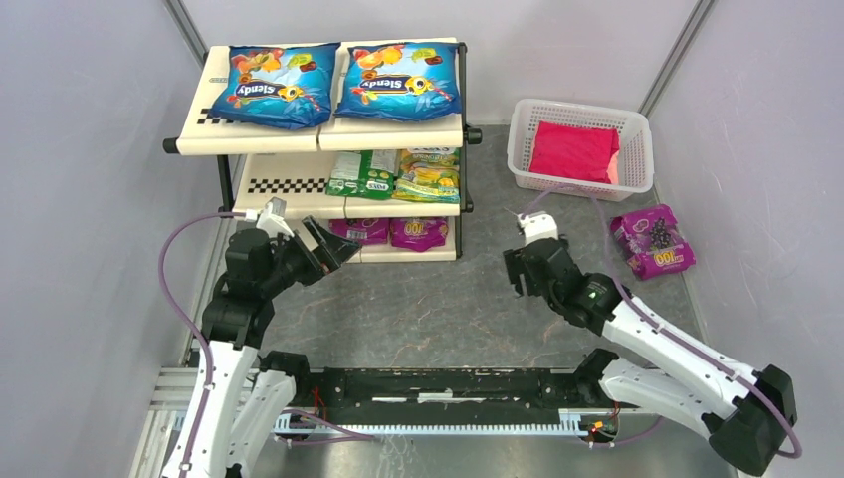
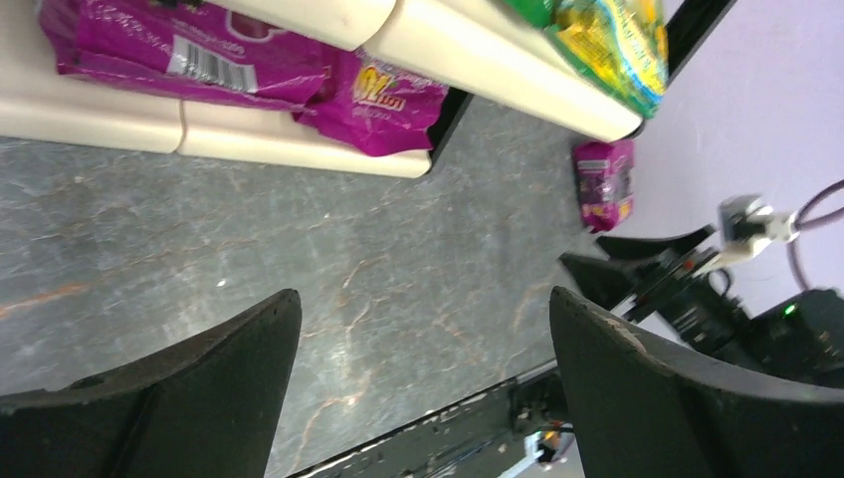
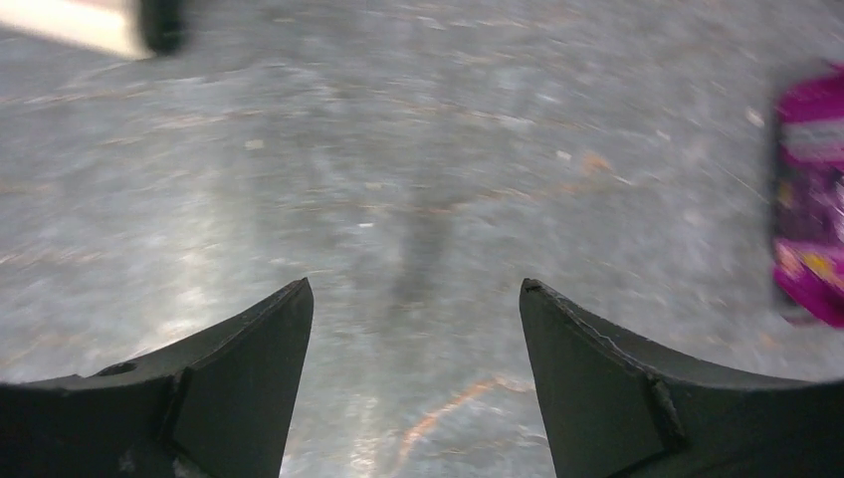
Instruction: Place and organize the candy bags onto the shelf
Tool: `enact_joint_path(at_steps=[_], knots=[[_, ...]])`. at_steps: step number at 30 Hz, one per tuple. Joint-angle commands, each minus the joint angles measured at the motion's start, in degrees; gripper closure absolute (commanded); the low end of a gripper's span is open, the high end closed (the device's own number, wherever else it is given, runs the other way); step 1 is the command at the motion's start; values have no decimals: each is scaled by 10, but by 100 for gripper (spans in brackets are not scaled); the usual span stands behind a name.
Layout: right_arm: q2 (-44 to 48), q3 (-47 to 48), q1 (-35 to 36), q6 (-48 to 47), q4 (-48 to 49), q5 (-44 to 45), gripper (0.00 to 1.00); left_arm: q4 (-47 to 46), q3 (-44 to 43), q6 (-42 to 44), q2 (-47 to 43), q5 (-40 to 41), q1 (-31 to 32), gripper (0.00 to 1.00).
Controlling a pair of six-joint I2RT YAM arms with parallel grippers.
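Note:
The shelf (image 1: 284, 171) holds two blue candy bags (image 1: 271, 85) (image 1: 400, 82) on its top tier. Two green-yellow bags (image 1: 363, 173) (image 1: 430, 174) lie on the middle tier and two purple bags (image 1: 360, 231) (image 1: 419, 233) on the bottom tier. A third purple bag (image 1: 654, 240) lies on the table at the right; it also shows in the right wrist view (image 3: 811, 199). My left gripper (image 1: 333, 247) (image 2: 423, 294) is open and empty, just in front of the bottom tier. My right gripper (image 1: 516, 271) (image 3: 414, 283) is open and empty over bare table, left of the loose purple bag.
A white mesh basket (image 1: 637, 129) with a plain red packet (image 1: 572, 151) stands at the back right, behind the loose purple bag. Grey walls close in both sides. The black rail of the arm bases (image 1: 448, 383) runs along the near edge.

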State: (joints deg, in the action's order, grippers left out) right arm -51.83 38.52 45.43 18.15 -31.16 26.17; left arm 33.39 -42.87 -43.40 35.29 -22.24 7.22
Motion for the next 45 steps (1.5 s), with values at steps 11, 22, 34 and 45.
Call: enact_joint_path(at_steps=[11,22,34,45], knots=[[-83,63,-348,-34,13,102,18,114,-82,202,-55,47,1,0],[-274,175,-474,-40,63,117,20,148,-85,228,-106,103,1,0],[-403,210,-495,-130,154,152,33,145,-80,229,-112,100,1,0],[-447,200,-496,-154,206,146,42,144,-78,232,-103,90,1,0]])
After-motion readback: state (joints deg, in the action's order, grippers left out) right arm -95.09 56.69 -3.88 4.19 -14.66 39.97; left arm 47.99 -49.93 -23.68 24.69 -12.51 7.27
